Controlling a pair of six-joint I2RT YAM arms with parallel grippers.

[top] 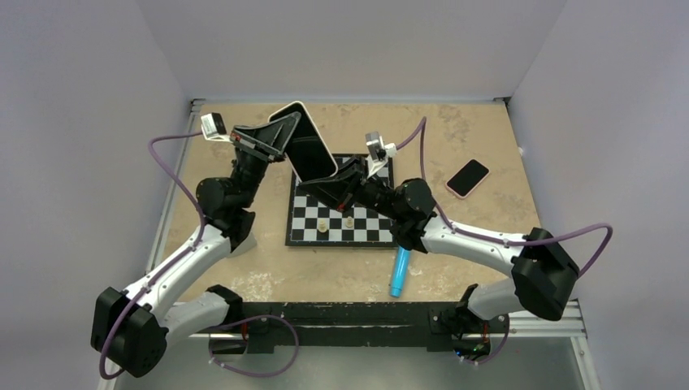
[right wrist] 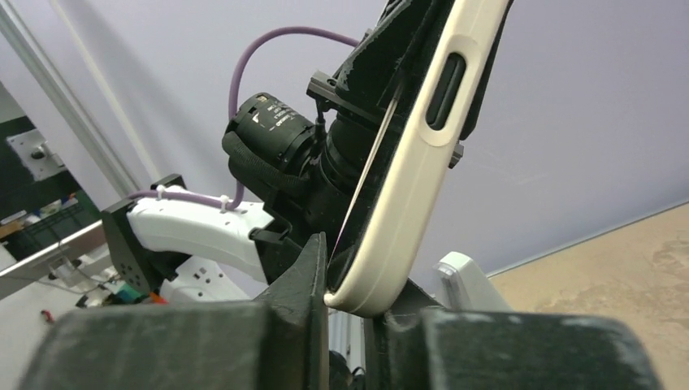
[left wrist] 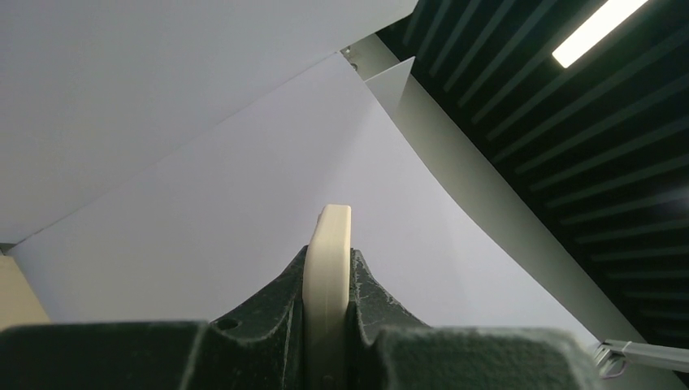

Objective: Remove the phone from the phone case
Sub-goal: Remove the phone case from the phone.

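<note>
A phone (top: 310, 153) with a dark screen sits in a cream case (top: 284, 109) and is held tilted in the air above the chessboard's far edge. My left gripper (top: 280, 134) is shut on the case's upper left edge; the left wrist view shows the cream edge (left wrist: 327, 260) pinched between both fingers (left wrist: 328, 268). My right gripper (top: 337, 185) is shut on the lower corner. In the right wrist view (right wrist: 349, 280) one finger presses the screen side at the case lip and the other backs the case (right wrist: 414, 171). The phone still sits inside the case.
A black-and-white chessboard (top: 370, 231) lies mid-table with two small pale pieces (top: 322, 227) on it. A blue marker (top: 399, 272) lies near its front right corner. A second phone in a pink case (top: 468, 178) lies flat at the right.
</note>
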